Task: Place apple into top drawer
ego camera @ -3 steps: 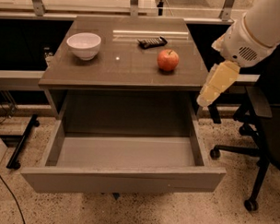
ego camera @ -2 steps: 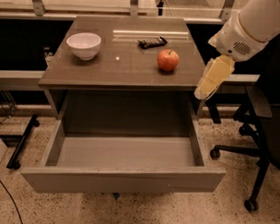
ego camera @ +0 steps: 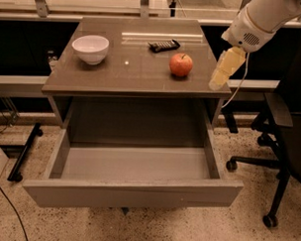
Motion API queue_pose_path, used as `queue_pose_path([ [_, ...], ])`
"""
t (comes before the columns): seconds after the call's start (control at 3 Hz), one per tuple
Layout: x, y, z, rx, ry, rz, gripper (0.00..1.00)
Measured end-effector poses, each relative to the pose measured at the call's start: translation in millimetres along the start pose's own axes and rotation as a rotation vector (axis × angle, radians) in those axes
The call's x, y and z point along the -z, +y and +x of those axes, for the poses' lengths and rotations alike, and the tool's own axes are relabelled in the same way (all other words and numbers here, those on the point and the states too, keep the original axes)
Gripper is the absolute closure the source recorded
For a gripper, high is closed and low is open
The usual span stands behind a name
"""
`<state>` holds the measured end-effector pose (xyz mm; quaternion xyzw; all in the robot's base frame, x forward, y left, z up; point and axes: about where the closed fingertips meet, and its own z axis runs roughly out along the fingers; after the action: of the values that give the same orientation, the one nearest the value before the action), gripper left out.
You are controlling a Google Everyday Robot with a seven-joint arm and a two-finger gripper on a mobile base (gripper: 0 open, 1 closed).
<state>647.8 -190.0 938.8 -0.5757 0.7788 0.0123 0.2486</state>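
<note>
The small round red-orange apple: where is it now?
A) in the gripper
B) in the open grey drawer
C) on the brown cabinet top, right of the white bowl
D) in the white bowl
C: the red-orange apple rests on the brown cabinet top, right of the white bowl; the pale gripper hangs apart, further right.

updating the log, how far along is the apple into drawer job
Done: the top drawer stands pulled open and empty. In hand: the claw hangs off the right edge of the cabinet top, right of the apple and apart from it. Left: grasp the apple, which sits on the cabinet top, and set it in the drawer.
</note>
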Motion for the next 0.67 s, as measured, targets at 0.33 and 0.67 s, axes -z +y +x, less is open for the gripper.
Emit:
queue_pose_path([
  [0.33, -2.4, -1.4, -1.5, -0.009, -0.008, 0.004, 0.00],
  [0.67, -17.1, -9.9, -10.2, -0.064, -0.057, 0.024, 0.00],
])
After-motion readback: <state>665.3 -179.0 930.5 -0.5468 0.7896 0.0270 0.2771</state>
